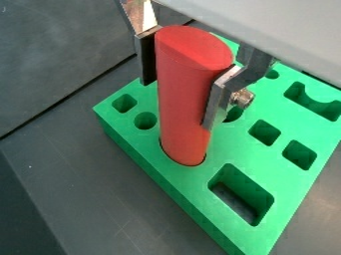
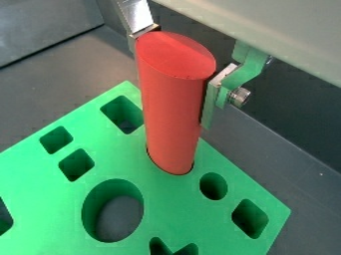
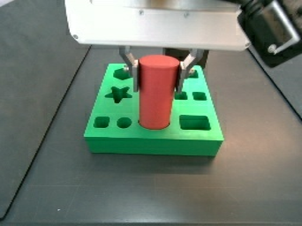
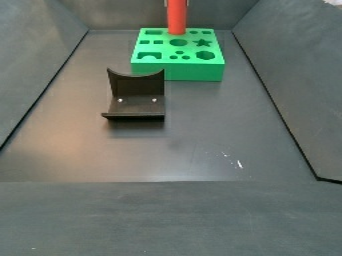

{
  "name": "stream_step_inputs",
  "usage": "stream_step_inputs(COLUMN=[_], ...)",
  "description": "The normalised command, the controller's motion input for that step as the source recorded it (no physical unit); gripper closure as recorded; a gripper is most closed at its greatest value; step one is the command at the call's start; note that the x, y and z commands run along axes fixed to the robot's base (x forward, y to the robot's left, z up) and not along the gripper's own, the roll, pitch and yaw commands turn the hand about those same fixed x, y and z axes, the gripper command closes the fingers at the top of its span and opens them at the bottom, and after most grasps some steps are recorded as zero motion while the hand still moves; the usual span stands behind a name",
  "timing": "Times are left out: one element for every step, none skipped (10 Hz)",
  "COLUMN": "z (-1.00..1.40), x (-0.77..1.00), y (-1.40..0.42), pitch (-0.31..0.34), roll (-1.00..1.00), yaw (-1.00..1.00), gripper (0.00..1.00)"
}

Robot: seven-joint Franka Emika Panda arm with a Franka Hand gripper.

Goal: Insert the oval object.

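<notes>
In a wrist view the hand (image 1: pixel 186 78) stands over the green block (image 1: pixel 167 149), and its two silver fingers (image 1: pixel 221 97) sit on opposite sides of the red peg (image 1: pixel 182 95), near its upper part; they seem to pinch it, with the dark pads flat against the smooth wall. The peg stands upright and its lower end is already inside a hole of the block, so I judge the insertion is begun but not finished, because most of the peg is above the block. In a wrist view from the opposite side, the red peg (image 2: pixel 174 100) shows a flat oval top and a plain glossy surface, and the hand (image 2: pixel 180 70) grips it just below the top; the green block (image 2: pixel 260 187) has other holes of different shapes around, all empty. The peg looks stiff and solid, probably light plastic, and its smooth skin may slip between the pads if the hole resists, as the hold is on the narrow, rounded ends of the oval. In a side view the red peg (image 3: pixel 154 91) rises well above the green block (image 3: pixel 154 135), straight, with the hand (image 3: pixel 154 64) at its top. In a side view from far, the red peg (image 4: pixel 175 16) is at the back of the bench (image 4: pixel 174 140) in the green block (image 4: pixel 179 60), and the hand itself is cut off by the picture edge; the dark fixture (image 4: pixel 134 96) stands well apart, nearer to the camera.
</notes>
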Motion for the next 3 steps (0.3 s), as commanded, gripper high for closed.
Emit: stream_step_inputs(z=[-0.15, -0.09, 0.0], x=[0.0, 0.0, 0.0], y=[0.0, 0.0, 0.0], pitch=[0.0, -0.056, 0.0], roll=[-0.01, -0.02, 0.0], yaw=[-0.01, 0.0, 0.0], gripper=[1.0, 1.0, 1.0])
